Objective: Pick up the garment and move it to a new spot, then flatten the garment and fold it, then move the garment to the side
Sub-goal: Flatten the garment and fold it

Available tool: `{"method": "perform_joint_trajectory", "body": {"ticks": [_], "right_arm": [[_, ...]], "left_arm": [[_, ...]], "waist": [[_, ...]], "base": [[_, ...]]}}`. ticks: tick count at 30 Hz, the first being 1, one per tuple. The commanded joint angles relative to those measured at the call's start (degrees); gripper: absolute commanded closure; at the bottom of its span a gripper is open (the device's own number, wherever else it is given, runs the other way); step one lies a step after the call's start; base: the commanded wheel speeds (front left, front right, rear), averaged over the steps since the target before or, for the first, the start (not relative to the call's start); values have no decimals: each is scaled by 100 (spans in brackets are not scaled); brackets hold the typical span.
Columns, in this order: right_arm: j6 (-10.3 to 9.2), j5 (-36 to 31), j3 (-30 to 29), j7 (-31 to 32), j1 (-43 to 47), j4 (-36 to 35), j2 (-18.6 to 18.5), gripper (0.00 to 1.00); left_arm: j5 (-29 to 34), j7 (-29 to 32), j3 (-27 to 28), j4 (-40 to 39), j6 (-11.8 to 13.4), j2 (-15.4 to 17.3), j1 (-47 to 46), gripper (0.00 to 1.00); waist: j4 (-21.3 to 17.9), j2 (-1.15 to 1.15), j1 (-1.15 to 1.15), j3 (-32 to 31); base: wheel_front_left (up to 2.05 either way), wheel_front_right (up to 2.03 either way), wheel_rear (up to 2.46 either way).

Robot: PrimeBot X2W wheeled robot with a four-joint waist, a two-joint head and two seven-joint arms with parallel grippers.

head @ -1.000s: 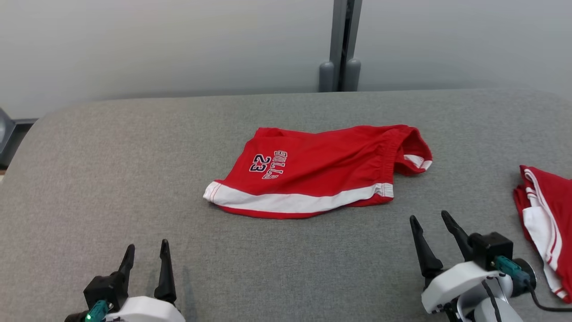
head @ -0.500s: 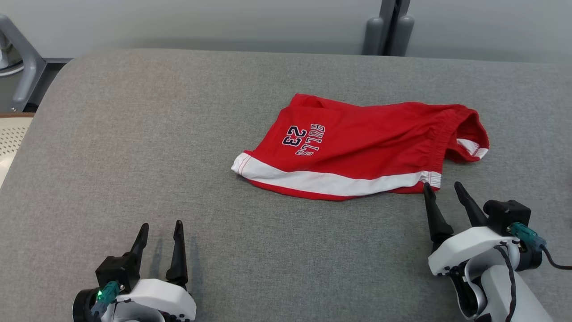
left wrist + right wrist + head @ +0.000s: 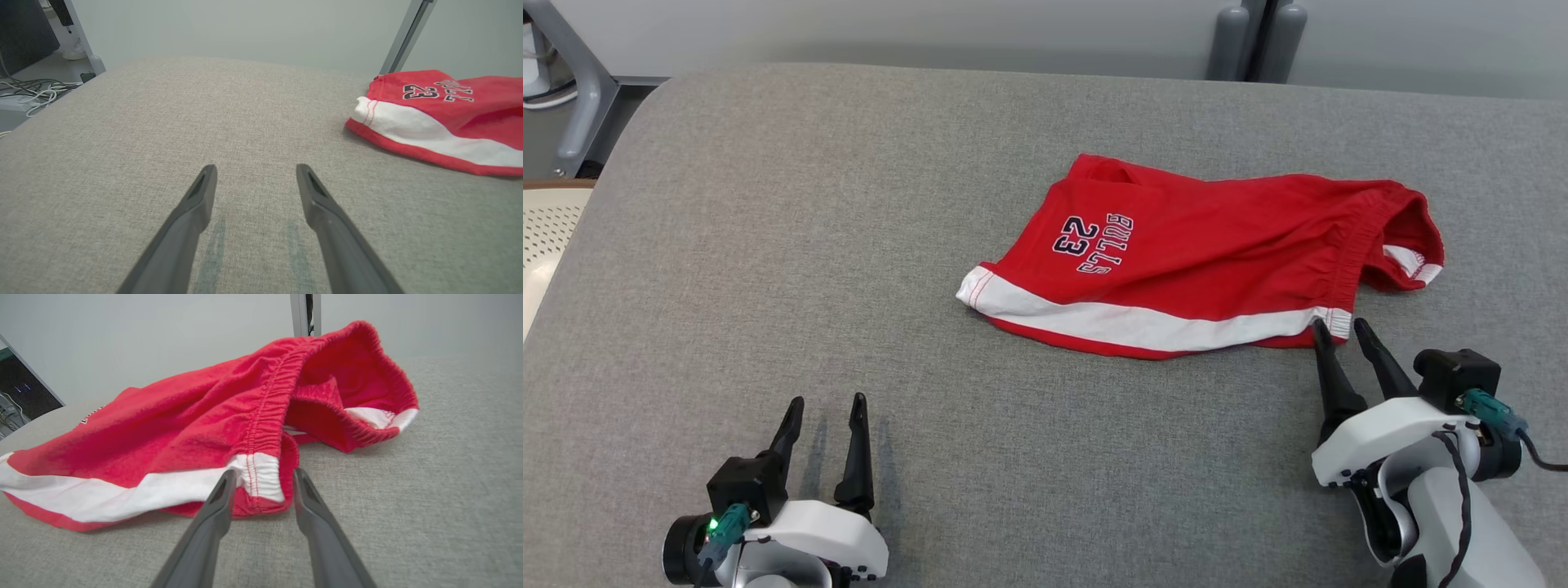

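Red basketball shorts (image 3: 1201,261) lie crumpled on the grey fabric table top (image 3: 768,245), right of centre in head view. The leg hem points to robot's left, the elastic waistband (image 3: 1356,245) to its right. White side stripe (image 3: 1143,322) runs along the near edge, w/ a "BULLS 23" print (image 3: 1094,243) turned sideways near the hem. Waistband gapes open, far end flopped over.

R gripper (image 3: 1338,324) sits low on the table at the near waistband corner. In right wrist view its jaws (image 3: 263,473) are partly apart, narrower than the other pair, w/ the white-stripe end of the waistband btwn the tips. Cloth there doesn't look squeezed, and I can't tell if the fingers touch it.

L gripper (image 3: 827,400) is at lower left, jaws wide, nothing btwn them, just above the table and well apart from the shorts.
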State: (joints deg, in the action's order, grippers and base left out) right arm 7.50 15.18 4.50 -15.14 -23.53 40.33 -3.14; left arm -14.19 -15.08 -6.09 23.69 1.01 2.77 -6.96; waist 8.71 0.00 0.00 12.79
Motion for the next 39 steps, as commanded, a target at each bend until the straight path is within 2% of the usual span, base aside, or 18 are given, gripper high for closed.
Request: {"method": "perform_joint_trajectory", "body": {"ticks": [1,3,6,8,9,10,11,12,13,22,30,37,39], "right_arm": [[-2,-13,-31,3,-58,34,-50,29],[-2,-37,-63,3,-73,44,-44,26],[-2,-86,-82,3,-121,100,-62,28],[-2,-104,-86,3,-174,146,-83,36],[-2,-109,-81,3,-186,174,-88,48],[-2,-112,-80,3,-192,194,-94,54],[-2,-115,-75,3,-197,207,-99,66],[-2,-118,-65,3,-209,215,-105,85],[-2,-135,-77,3,-225,206,-115,100],[-2,-266,51,3,-181,31,-190,100],[-2,-232,237,3,-307,-46,-174,100],[-2,-217,301,3,-362,-47,-151,100],[-2,-212,318,3,-381,-45,-146,100]], "left_arm": [[29,-11,8,6,-36,26,-102,0],[42,-11,3,10,-35,26,-110,0],[42,-11,-10,2,-34,26,-99,0],[44,-11,-13,-6,-33,27,-107,0],[41,-11,-14,-6,-34,27,-119,0],[39,-11,-13,-5,-31,27,-131,0],[40,-11,-15,-2,-26,26,-138,0],[41,-11,-17,1,-20,26,-142,0],[44,-11,-19,6,-16,26,-143,0],[-111,-11,-264,165,-335,27,-406,0],[-102,-11,-502,697,-692,25,-1207,0],[-339,-11,-746,1219,-844,27,-1713,0],[-553,-11,-978,1297,-852,21,-1807,0]], "waist": [[7,0,0,9],[17,0,0,19],[35,0,0,45],[51,0,0,71],[59,0,0,81],[64,0,0,89],[67,0,0,94],[69,0,0,98],[66,0,0,100],[-154,0,0,172],[-455,0,0,334],[-572,0,0,402],[-599,0,0,421]], "base": [[0,0,0],[0,0,0],[0,0,0],[0,0,0],[0,0,0],[0,0,0],[0,0,0],[0,0,0],[0,0,0],[0,0,0],[0,0,0],[0,0,0],[0,0,0]]}}
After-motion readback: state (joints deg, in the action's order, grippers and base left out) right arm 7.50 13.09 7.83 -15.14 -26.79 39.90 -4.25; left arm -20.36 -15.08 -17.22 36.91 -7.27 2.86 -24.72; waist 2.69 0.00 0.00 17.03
